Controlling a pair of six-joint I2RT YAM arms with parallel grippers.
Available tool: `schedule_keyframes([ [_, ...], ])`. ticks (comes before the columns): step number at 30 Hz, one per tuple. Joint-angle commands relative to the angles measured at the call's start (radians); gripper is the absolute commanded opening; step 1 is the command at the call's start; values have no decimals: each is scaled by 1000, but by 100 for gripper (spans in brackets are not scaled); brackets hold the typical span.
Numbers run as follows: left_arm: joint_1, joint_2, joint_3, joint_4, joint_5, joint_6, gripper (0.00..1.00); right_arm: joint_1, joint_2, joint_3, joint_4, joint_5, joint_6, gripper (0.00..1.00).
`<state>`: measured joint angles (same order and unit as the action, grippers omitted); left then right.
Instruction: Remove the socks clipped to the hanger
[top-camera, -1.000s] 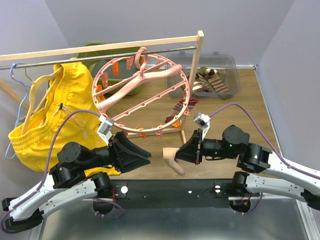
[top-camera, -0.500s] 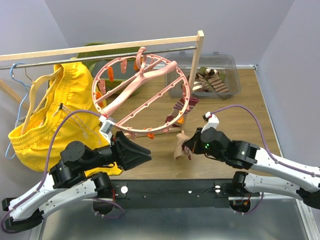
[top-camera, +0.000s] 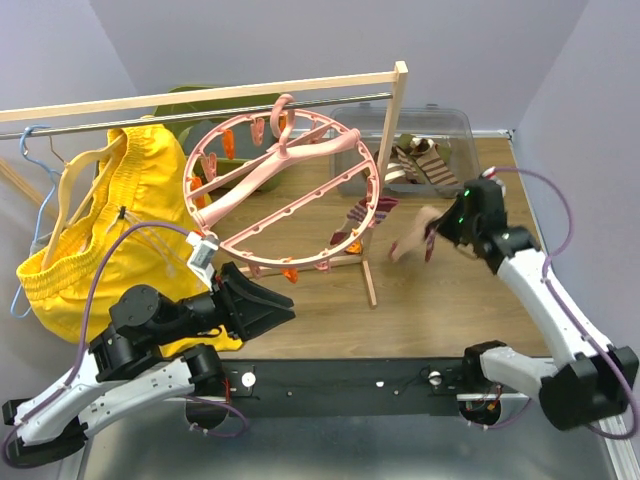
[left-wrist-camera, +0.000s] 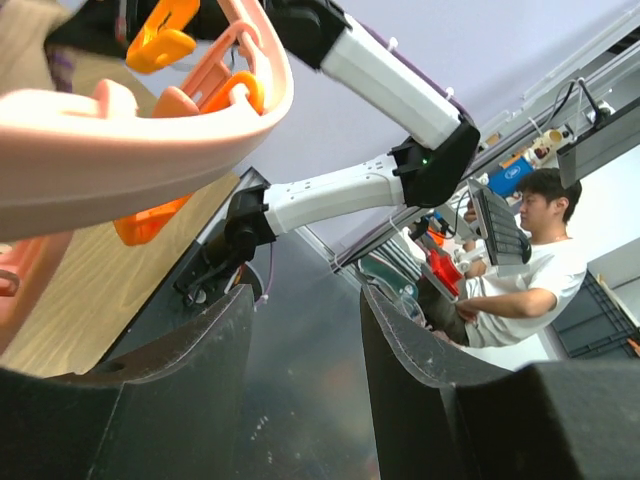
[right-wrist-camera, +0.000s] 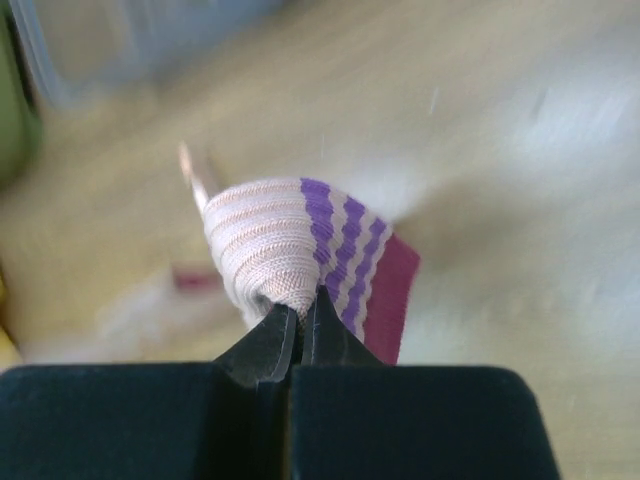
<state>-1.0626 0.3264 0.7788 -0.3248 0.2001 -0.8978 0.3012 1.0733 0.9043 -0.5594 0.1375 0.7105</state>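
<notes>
The pink round hanger (top-camera: 300, 200) hangs by its hook from the metal rod and tilts; one dark striped sock (top-camera: 357, 222) stays clipped at its right rim. My right gripper (top-camera: 437, 228) is shut on a pinkish-beige sock with purple stripes (top-camera: 408, 243), held in the air right of the hanger, near the bin. In the right wrist view the sock (right-wrist-camera: 290, 240) bunches over the shut tips (right-wrist-camera: 302, 312). My left gripper (top-camera: 272, 306) is open and empty below the ring's lower rim. The left wrist view shows the ring (left-wrist-camera: 150, 130), an orange clip (left-wrist-camera: 165, 35) and the open gripper (left-wrist-camera: 305, 300).
A clear plastic bin (top-camera: 455, 125) at the far right holds striped socks (top-camera: 425, 160). Big yellow shorts (top-camera: 110, 220) hang at the left beside a light-blue wire hanger (top-camera: 28, 150). The rack's wooden post (top-camera: 385, 170) stands between hanger and bin.
My right arm has swung from the front centre to the far right, carrying the pinkish sock away from the hanger. The hanger has rocked. The left gripper has barely shifted.
</notes>
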Motion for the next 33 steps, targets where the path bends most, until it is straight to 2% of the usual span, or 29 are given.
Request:
schedule_keyframes([
  [1,-2,-13,30,-23,-30,22,55,-220,140,212,111,-307,-149,1],
  [6,-2,26,71,-49,-33,57,55,-269,399,520,96,-358,-174,1],
  [7,-2,31,83,-53,-33,62,55,-270,431,615,93,-354,-177,1],
  [10,-2,37,92,-65,-33,63,55,-283,580,752,69,-326,-197,1],
  [11,-2,34,96,-74,-33,63,55,-286,618,839,41,-320,-210,4],
  [13,-2,28,102,-80,-42,60,55,-289,736,939,-6,-309,-258,23],
  [14,-4,25,103,-85,-45,59,55,-287,772,1037,-81,-308,-272,48],
  [17,-4,13,102,-88,-53,50,55,-287,835,1108,-193,-337,-302,77],
  [19,-2,5,93,-82,-53,48,55,-286,791,983,-159,-375,-313,82],
  [20,-2,5,89,-74,-51,46,55,-286,716,925,-108,-381,-312,86],
  [21,-2,8,85,-71,-47,48,55,-287,677,813,-88,-381,-315,86],
  [24,-4,20,73,-51,-27,49,55,-284,514,662,-54,-410,-322,87],
  [29,-2,42,60,-27,8,62,54,-257,243,333,1,-594,-342,88],
  [33,-2,36,47,-17,21,57,54,-248,65,161,29,-754,-364,88],
])
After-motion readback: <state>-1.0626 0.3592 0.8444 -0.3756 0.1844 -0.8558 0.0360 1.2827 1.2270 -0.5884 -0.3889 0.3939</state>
